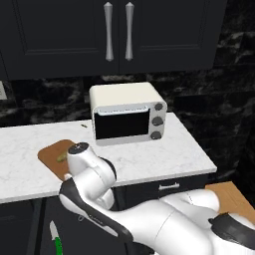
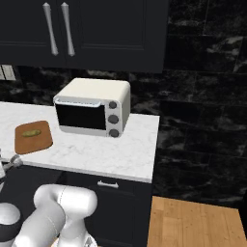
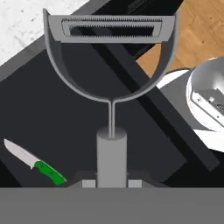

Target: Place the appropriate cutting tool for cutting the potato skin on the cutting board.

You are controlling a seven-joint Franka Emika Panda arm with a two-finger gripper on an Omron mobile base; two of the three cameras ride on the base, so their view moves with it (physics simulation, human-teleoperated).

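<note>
One peeler [image 3: 111, 78] fills the middle of the hand view, its grey handle rising straight from between the gripper [image 3: 112, 183] fingertips, which are closed on the handle's base; the wide rounded head with its slotted blade is at the top of that view, over a dark surface, with a corner of the white counter [image 3: 26, 22] behind it; a knife [image 3: 35, 162] with a green handle and white blade lies lower left there, apart from the peeler, and it also shows low in the left base view beside the arm; the cutting board [image 2: 34, 137] lies flat on the counter, left of the toaster oven [image 2: 91, 107]; the potato [image 2: 32, 132] rests on the board; the peeler is held below counter level, well apart from the board.
</note>
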